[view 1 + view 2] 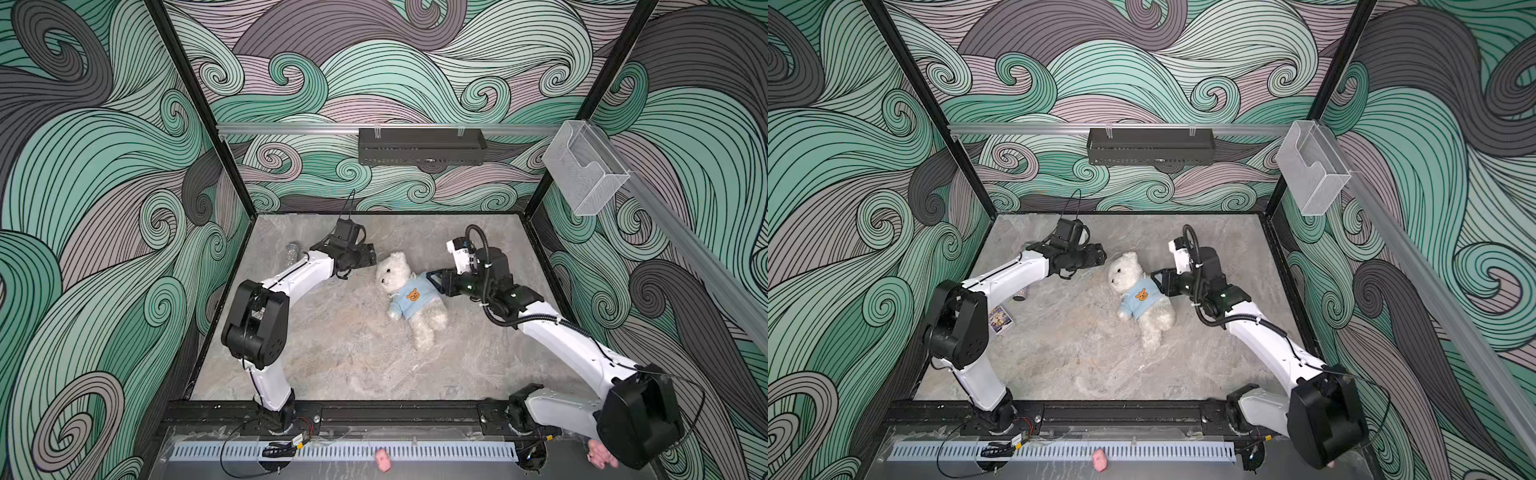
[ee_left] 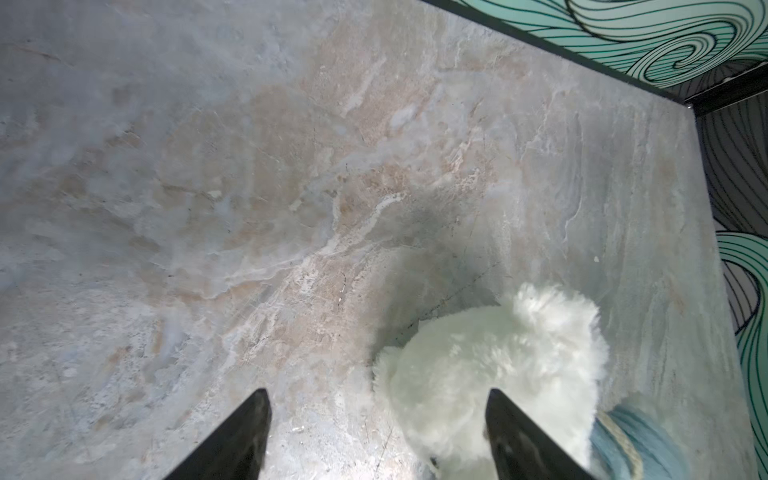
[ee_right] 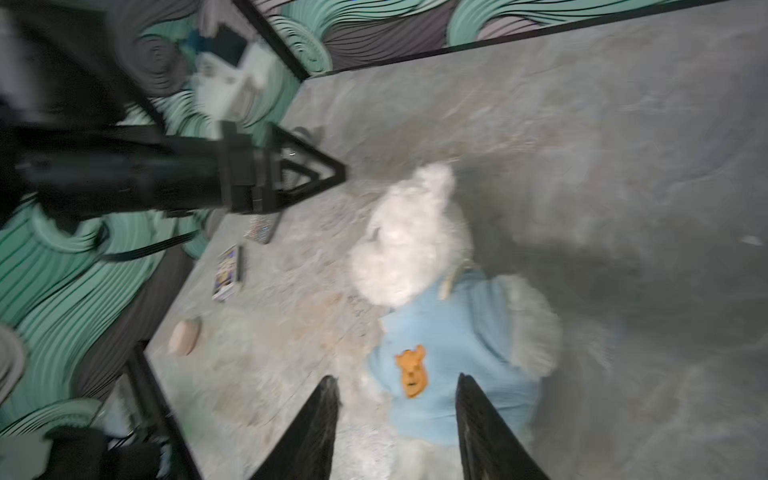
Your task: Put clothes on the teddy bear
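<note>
- Nearest the lens, a slotted cable duct (image 1: 345, 451) runs along the front rail. A small pink plush toy (image 1: 382, 459) lies on it, outside the work area and apart from the task.
- At left, the left gripper (image 1: 371, 258) hovers just beside the bear's head. Its jaws are spread wide and clamp nothing. This stand-off position is judged to leave it ready to steady the head.
- At centre, the teddy bear (image 1: 392, 272) lies on its back on the stone-pattern tabletop (image 1: 332, 365), head toward the far wall and legs toward the front rail. Lying between the two arms, it is judged to be within reach of both.
- On the bear, the light blue shirt (image 1: 409, 306) with an orange patch covers the torso, and a white paw shows out of one sleeve. The garment is therefore judged to be largely on.
- At right, the right gripper (image 1: 432, 277) sits at the opposite sleeve; contact cannot be confirmed. Its jaws stand partly apart. The blurred right wrist view shows no fabric pinched between them. The position suits a pull on the sleeve or hem.
</note>
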{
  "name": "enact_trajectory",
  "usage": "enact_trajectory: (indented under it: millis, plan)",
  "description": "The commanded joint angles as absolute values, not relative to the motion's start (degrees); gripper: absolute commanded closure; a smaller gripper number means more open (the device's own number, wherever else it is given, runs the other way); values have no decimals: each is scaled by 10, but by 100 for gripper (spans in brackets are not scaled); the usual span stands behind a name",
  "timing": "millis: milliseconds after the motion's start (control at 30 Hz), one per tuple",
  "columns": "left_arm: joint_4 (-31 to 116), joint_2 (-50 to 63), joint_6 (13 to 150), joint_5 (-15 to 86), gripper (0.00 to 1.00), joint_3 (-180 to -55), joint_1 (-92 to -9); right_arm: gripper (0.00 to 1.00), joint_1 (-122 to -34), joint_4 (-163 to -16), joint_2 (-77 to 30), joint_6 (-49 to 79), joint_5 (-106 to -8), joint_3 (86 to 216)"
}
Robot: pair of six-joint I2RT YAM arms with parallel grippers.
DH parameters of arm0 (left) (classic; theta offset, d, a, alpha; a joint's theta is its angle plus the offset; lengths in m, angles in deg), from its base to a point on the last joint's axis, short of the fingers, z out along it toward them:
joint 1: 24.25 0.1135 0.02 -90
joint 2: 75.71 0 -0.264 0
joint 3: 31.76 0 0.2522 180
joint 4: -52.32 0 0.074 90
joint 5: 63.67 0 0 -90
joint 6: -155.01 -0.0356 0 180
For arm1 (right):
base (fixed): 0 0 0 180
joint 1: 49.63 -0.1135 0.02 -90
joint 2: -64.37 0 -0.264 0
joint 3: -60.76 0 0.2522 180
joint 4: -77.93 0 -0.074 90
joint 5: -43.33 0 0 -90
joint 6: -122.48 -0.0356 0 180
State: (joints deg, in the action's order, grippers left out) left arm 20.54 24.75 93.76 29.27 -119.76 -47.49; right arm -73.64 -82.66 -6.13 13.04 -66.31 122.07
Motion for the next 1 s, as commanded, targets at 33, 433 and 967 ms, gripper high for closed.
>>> enact_trajectory:
  millis: [33, 433, 967]
  plan:
    - [198, 195, 931, 289, 17, -1173, -476, 57, -735, -774, -115, 115, -625, 1199]
    - [287, 29, 905, 347, 24, -1000, -579, 57, -789, -891, -99, 47, -684, 1091]
    - [244, 228, 740, 271, 34, -1129, -714, 46, -681, -854, -108, 63, -700, 1129]
